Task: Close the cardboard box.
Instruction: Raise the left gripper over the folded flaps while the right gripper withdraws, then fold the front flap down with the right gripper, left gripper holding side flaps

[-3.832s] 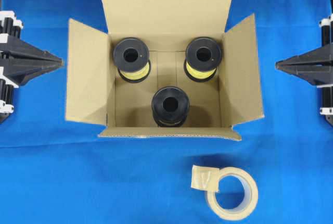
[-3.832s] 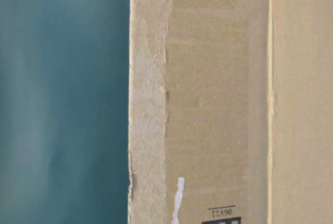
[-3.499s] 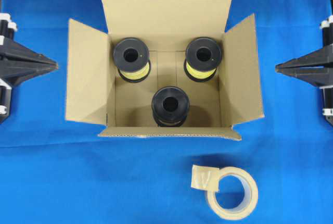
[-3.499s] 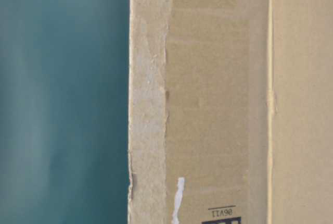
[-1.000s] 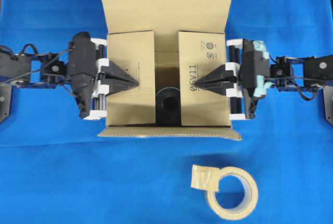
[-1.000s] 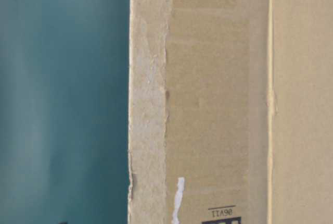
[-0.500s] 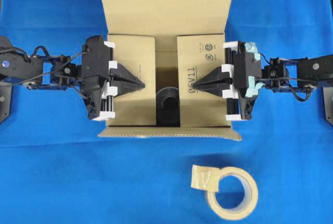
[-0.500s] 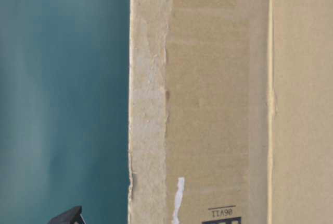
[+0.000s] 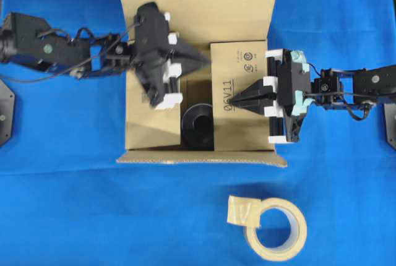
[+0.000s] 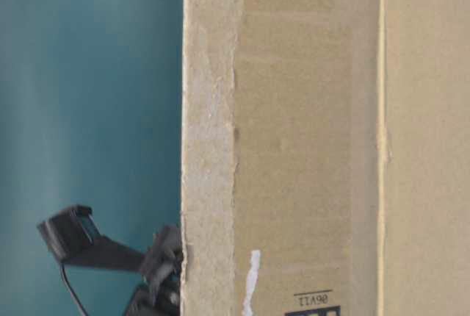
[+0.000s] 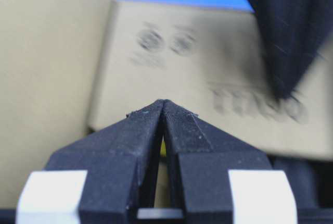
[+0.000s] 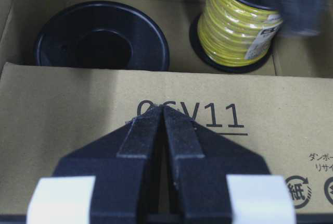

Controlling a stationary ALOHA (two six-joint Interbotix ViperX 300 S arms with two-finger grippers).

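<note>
The box (image 9: 198, 80) is sitting upper centre, the clenched right gripper (image 9: 234, 101) is pressing its flap (image 9: 241, 96) down, and the clenched left gripper (image 9: 207, 60) is hovering above, so the left flap may be springing open.

You see a matt corrugated cardboard box (image 9: 241, 124), rough where old tape tore its skin. The spool (image 12: 101, 36) is smooth black plastic, the grippers' fingers (image 12: 182, 140) grainy matt plastic, the cloth (image 9: 93, 210) matt blue.
</note>
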